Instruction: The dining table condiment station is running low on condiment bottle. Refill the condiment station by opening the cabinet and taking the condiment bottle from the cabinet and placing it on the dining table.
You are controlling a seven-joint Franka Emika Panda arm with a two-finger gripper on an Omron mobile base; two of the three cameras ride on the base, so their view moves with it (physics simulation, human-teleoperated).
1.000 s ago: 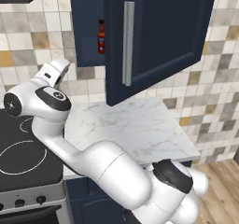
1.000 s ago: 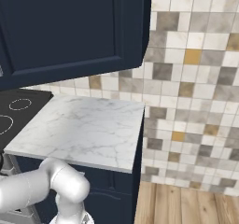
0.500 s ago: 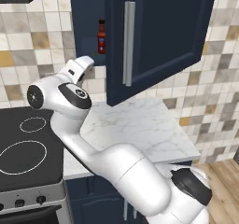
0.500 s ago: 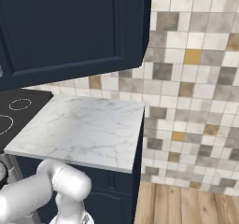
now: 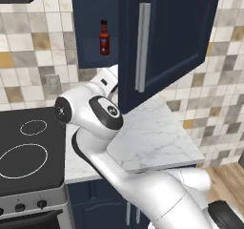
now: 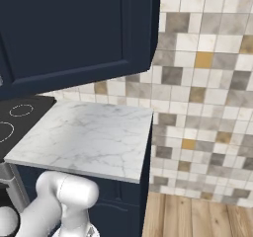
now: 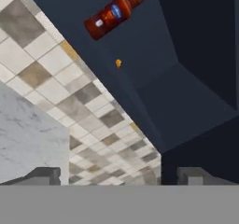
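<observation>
**Spotter:** What's hidden from you right now?

**Me:** I'm losing the hand (image 7: pixel 119 174) behind the open cabinet door (image 5: pixel 164 37) in the left base view; the white arm (image 5: pixel 93 116) is reaching up behind the door's left edge and getting cut off there. In the hand view I'm seeing the two dark fingertips (image 7: pixel 44 175) sitting far apart at the bottom edge, jaws spread wide with nothing between them. The right base view is giving me the door's flat navy outer face, which is blocking the cabinet interior from that side.

**Spotter:** And the cabinet contents?

**Me:** I'm looking at the condiment bottle (image 5: pixel 104 37) standing upright on the cabinet (image 5: pixel 95 56) shelf, left of the door's silver bar handle (image 5: pixel 142 46). The hand view is showing it tilted because the camera is rolling: orange-red body, darker label, black cap partly cut off by the top edge. The hand is sitting well apart from it. A tiny orange speck (image 7: pixel 118 63) is showing below the bottle; I can't tell what it is.

**Spotter:** Below that?

**Me:** The marble counter (image 6: pixel 84 137) is lying beside the black cooktop (image 5: pixel 24 151), with the tiled wall (image 6: pixel 207 83) behind.
</observation>
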